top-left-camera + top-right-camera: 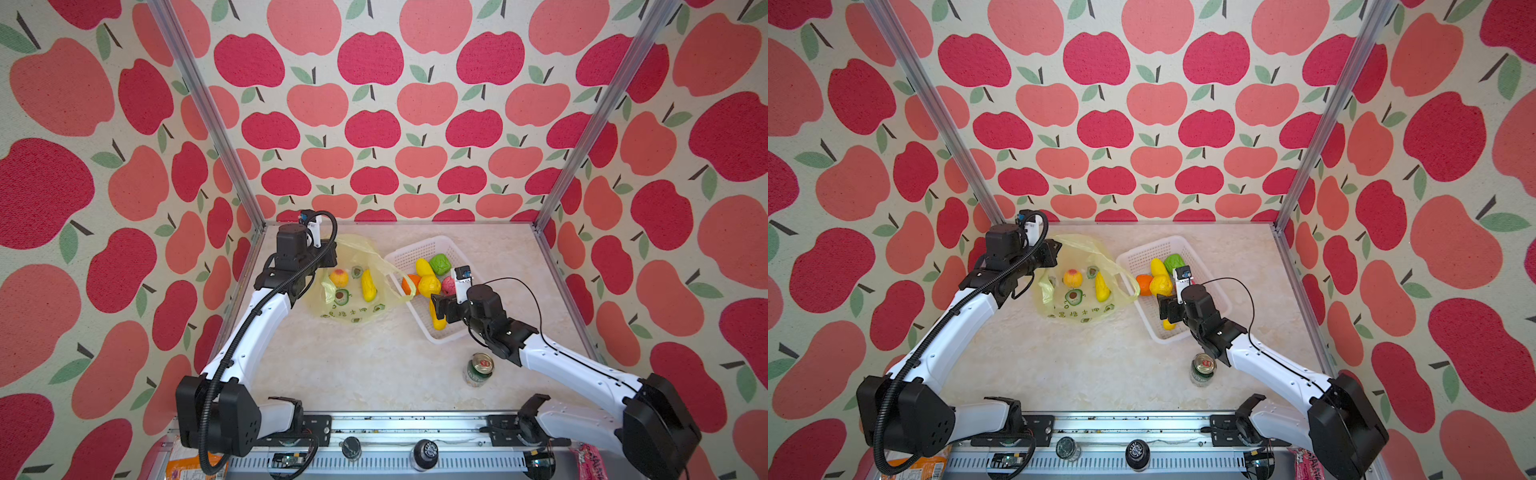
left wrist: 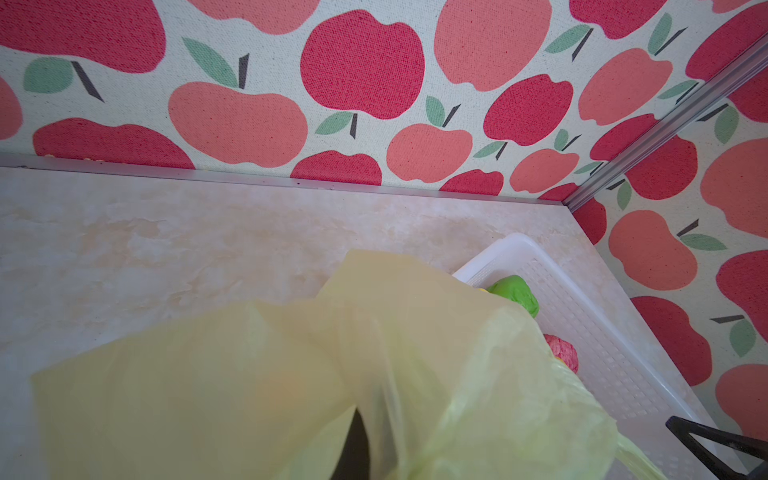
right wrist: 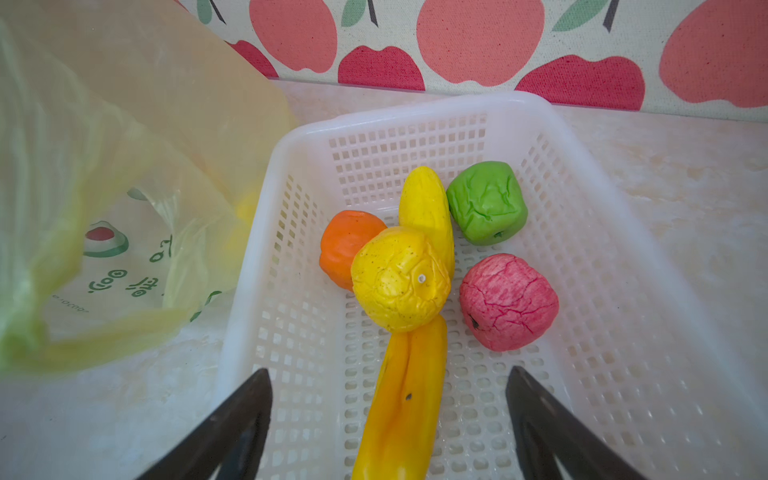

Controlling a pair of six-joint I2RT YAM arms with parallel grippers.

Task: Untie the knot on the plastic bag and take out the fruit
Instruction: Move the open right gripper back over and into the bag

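The plastic bag (image 2: 249, 395) lay draped over the left gripper (image 2: 353, 446), hiding its fingers except for one dark sliver. Between the right gripper (image 3: 386, 374) fingers, the long yellow fruit (image 3: 403, 399) ran off the picture's edge. The bag's green characters (image 1: 351, 312) were too small to read.

Left end effector (image 1: 1055, 249) grips the yellow plastic bag (image 1: 1084, 311).

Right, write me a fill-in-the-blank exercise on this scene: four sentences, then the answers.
1. The translucent yellow plastic bag holds ___ toy fruits.
2. The crinkled pink toy fruit lies inside the white mesh plastic ___.
3. The right end effector hovers over the fruit there, jaws ___.
4. The green drink can stands ___ on the marbled table.
Missing words: two; basket; open; upright.
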